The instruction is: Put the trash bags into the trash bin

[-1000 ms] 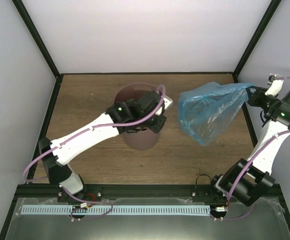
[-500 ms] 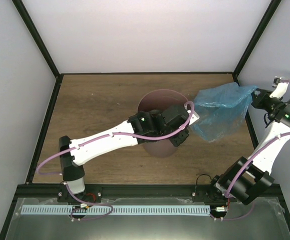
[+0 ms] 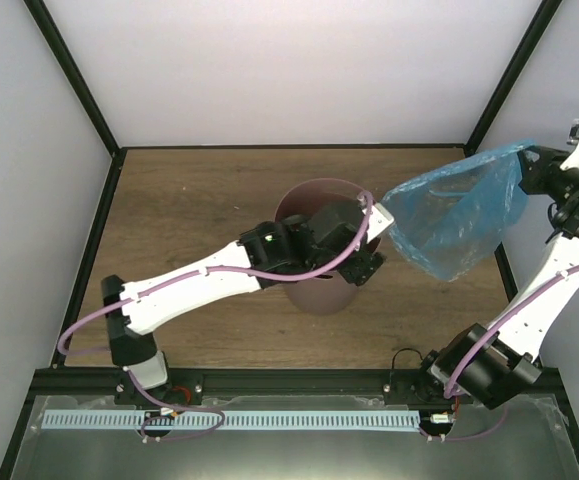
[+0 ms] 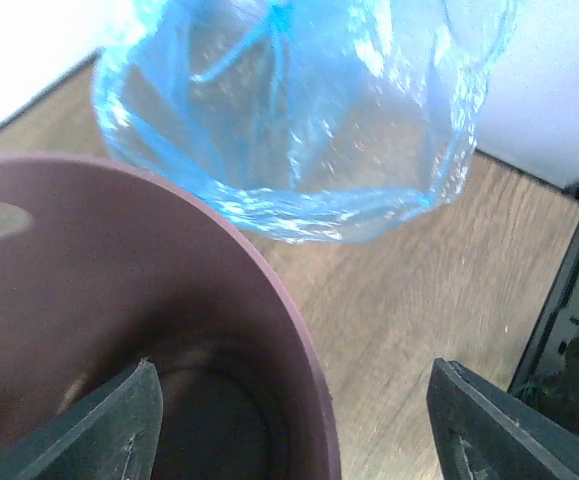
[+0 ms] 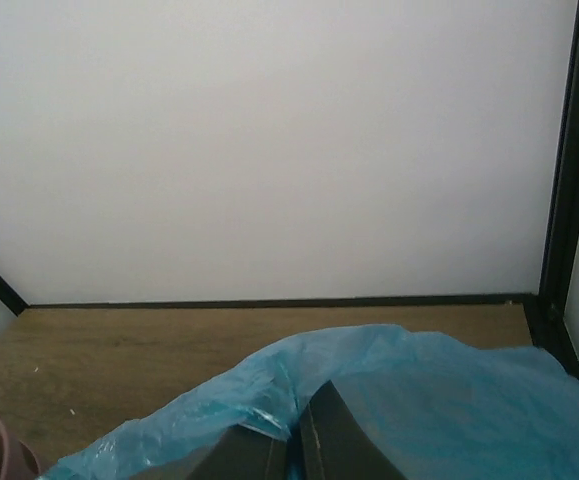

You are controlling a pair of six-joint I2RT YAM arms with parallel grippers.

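Note:
The trash bin (image 3: 319, 298), a mauve-brown round tub, stands at mid-table under my left arm. My left gripper (image 3: 365, 262) is open at the bin's right rim. In the left wrist view its fingers (image 4: 121, 428) straddle the bin's wall (image 4: 119, 280), one inside and one outside, without touching it. The trash bag (image 3: 454, 215), light-blue and crinkly, hangs in the air to the right of the bin, and my right gripper (image 3: 531, 160) is shut on its top corner. In the left wrist view the bag (image 4: 299, 120) hangs just beyond the rim. In the right wrist view the bag (image 5: 449, 400) drapes over the shut fingers (image 5: 344, 440).
The wooden table (image 3: 189, 210) is enclosed by white walls with black frame posts (image 3: 494, 100) at the back corners. The right arm stands close to the right wall.
My left gripper carried the bin to the right and has now opened, letting go of its rim. My right gripper has lifted the bag higher and towards the back right.

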